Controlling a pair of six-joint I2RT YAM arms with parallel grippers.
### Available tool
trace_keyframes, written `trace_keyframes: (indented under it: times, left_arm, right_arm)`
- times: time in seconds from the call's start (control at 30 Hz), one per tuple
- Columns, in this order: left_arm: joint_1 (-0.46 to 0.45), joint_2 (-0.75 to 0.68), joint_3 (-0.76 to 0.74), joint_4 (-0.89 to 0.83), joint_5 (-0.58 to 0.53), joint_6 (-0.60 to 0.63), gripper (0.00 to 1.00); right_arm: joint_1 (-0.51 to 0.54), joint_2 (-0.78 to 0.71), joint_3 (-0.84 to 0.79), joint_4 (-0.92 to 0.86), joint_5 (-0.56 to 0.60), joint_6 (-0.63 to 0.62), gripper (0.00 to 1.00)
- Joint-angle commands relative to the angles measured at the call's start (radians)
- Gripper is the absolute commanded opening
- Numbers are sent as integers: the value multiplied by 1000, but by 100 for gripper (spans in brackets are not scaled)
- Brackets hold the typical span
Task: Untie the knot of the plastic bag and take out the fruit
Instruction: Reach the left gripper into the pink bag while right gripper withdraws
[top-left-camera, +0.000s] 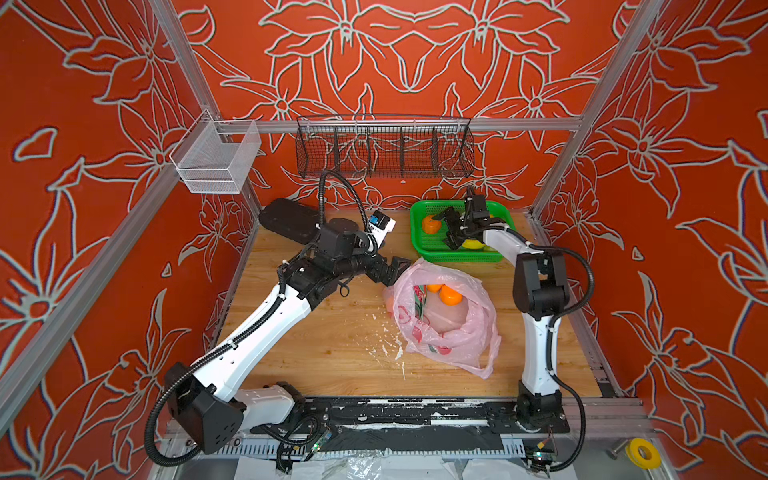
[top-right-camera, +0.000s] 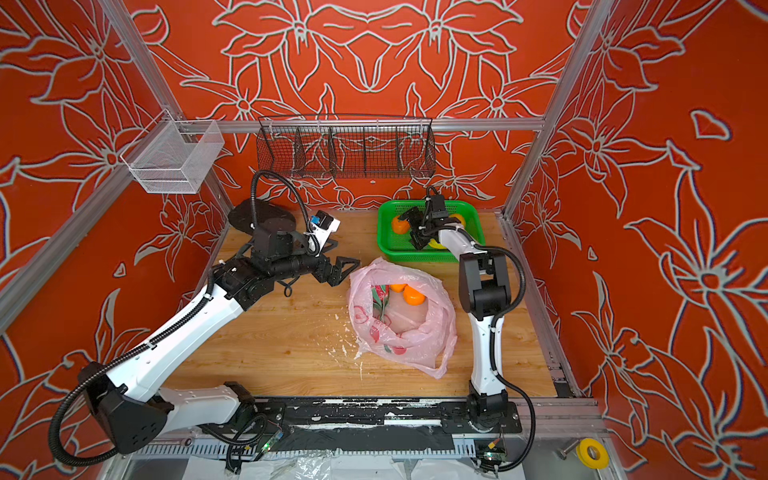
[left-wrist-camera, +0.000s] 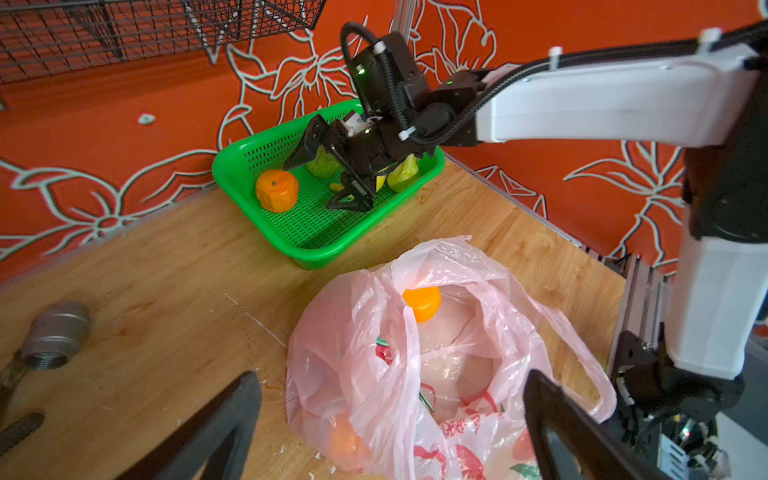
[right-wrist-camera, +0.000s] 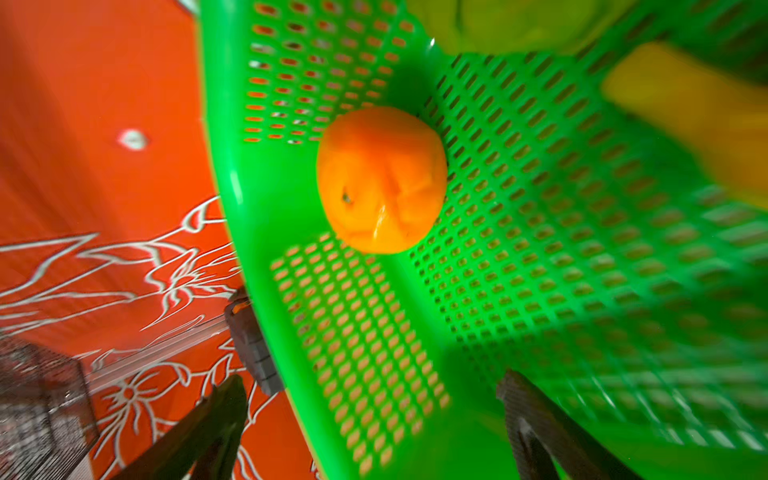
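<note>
The left pincer (top-left-camera: 397, 272) is held with its jaws spread wide and empty, just beside the rim of the thin translucent pale pink plastic bag (top-left-camera: 453, 336). The bag's mouth lies open on the wooden tabletop (top-left-camera: 316, 332). Inside the bag, just beyond the left fingertips, round orange toy fruits (top-left-camera: 450, 296) are seen. The right pincer (left-wrist-camera: 328, 174) is spread wide too — nothing is gripped — and is seen inside the green perforated plastic basket (top-left-camera: 457, 257). A lone orange toy fruit (right-wrist-camera: 380, 178) rests just ahead of its fingertips, apart from them.
</note>
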Motion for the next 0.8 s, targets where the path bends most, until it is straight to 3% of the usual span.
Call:
trace_keyframes:
  times: [0.0,0.17,0.4,0.6,0.77]
  left_arm:
    - [-49,18,38,-33,-48,-93,92]
    - [-203,36,72,-101,-215,-140,87]
    - [-414,101,110,-172,-437,-335,75]
    - [-482,256,170,-292,-474,-626,67]
    - [-502,438,267,-368,-442,-694,63]
  right_arm:
    - [-18,-135,-65,-57,-3,-94,97]
    - [-30,-370,-195,-226,42,-290,97]
    - [-29,-750,-412,-423,128,-517,97]
    - [-27,-1116,-600,-560,148,-544,95]
    - [-26,-1357,-677,-649,137,-502,94]
